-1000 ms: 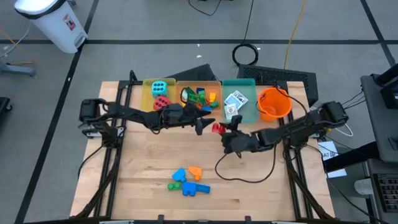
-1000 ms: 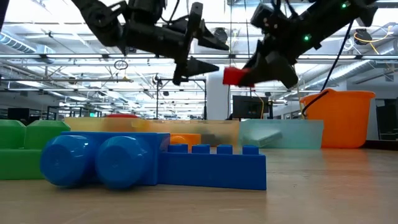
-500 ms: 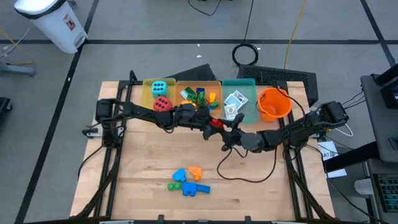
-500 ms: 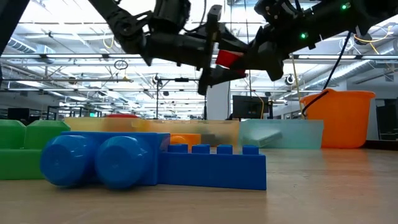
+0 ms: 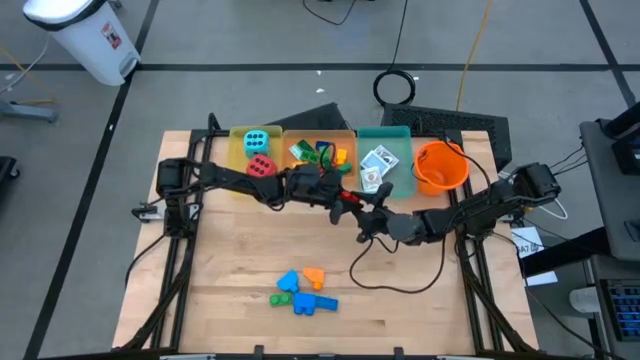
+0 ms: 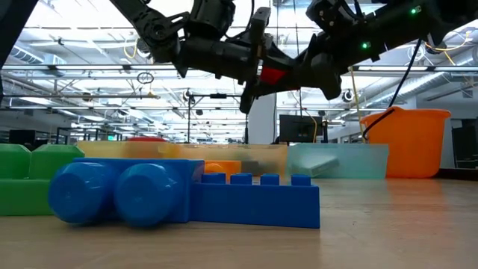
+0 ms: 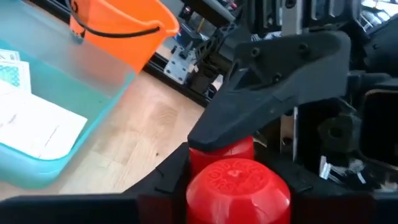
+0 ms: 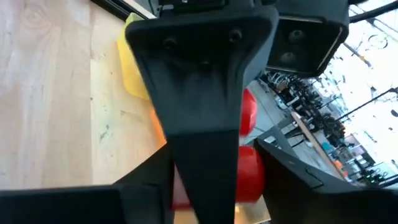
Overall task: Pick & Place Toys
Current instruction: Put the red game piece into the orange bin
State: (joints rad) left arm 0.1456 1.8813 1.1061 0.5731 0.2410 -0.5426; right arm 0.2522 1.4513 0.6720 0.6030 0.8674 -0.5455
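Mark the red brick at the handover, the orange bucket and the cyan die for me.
red brick [image 7: 238, 183], left wrist view, on its round top stud.
orange bucket [image 5: 441, 167], high view, inside the bucket.
cyan die [image 5: 255, 140], high view, on its dotted top face.

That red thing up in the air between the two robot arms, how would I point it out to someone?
Look above the wooden table, just in front of the row of coloured trays, where the two dark arms meet. Between the left pincer and the right pincer sits a small red brick. It is the only toy off the table; the other loose bricks lie near the front edge.
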